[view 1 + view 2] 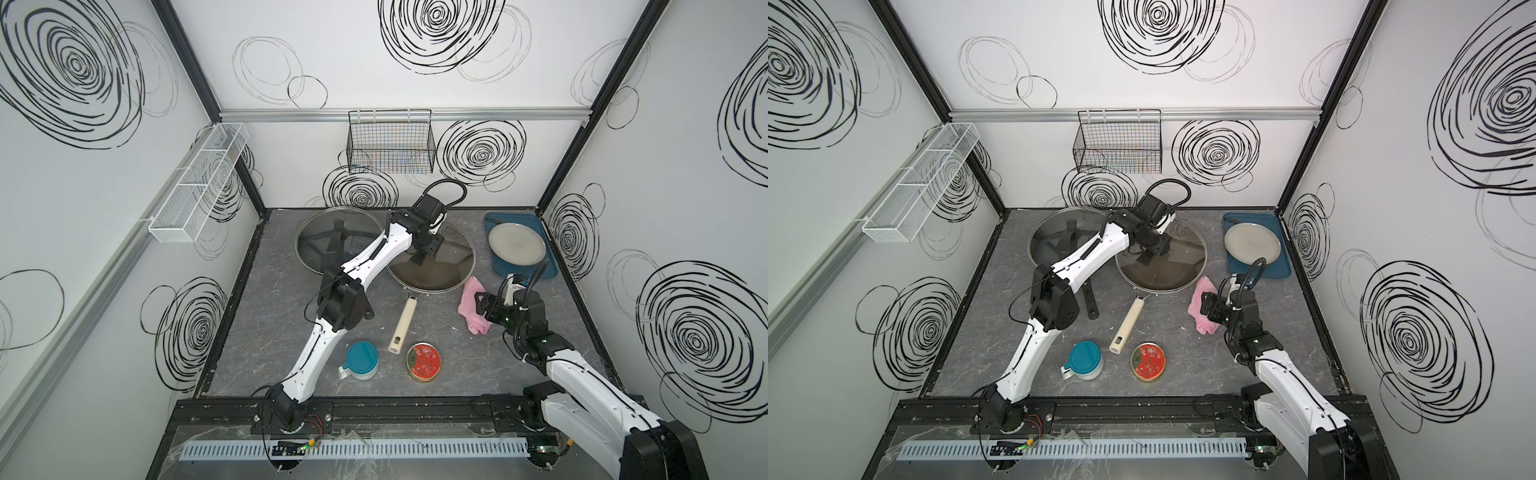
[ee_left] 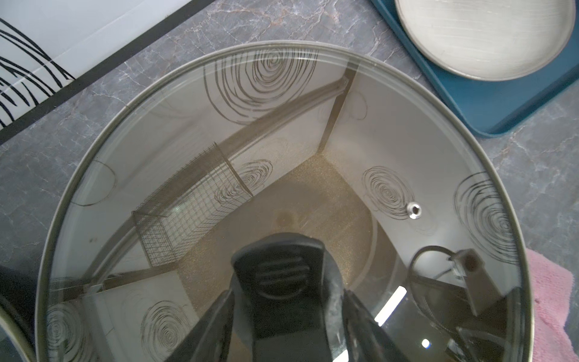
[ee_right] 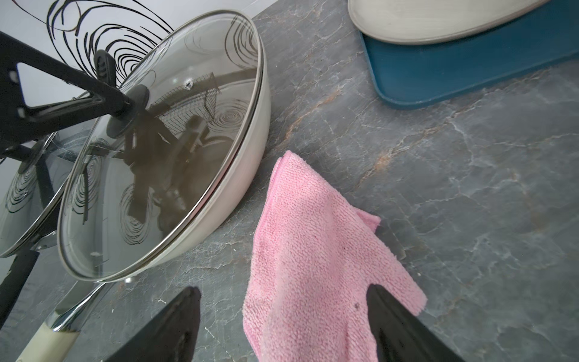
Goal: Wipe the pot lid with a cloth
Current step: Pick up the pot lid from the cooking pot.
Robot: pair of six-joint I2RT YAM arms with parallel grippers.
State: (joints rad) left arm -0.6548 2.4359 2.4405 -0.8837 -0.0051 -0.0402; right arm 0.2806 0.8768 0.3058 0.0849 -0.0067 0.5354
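Grey marbled tabletop [image 1: 266, 332] inside white swirl-printed walls; crowded toward 12 o'clock, bare at 8 to 9 and at 4 to 5. The pot lid [image 1: 440, 274], glass, sits on a cream pan at 1 o'clock, beside a second lidded pan [image 1: 332, 245] at 11. The left gripper [image 1: 428, 249] straddles the lid knob [image 2: 279, 275]; whether the jaws have contact cannot be told. The cloth [image 1: 471, 307] lies bunched at 4 o'clock of the lid, just beside the pan wall. The right gripper [image 1: 484, 309] is over it, jaws spread wide, nothing held. Risks, as judged: an off-centre hold could tip or slide the lid; a shallow pinch may lift one terry layer only; the right arm's approach crosses the left arm's reach. The blue tray [image 1: 548, 270] hems the cloth at 1 o'clock.
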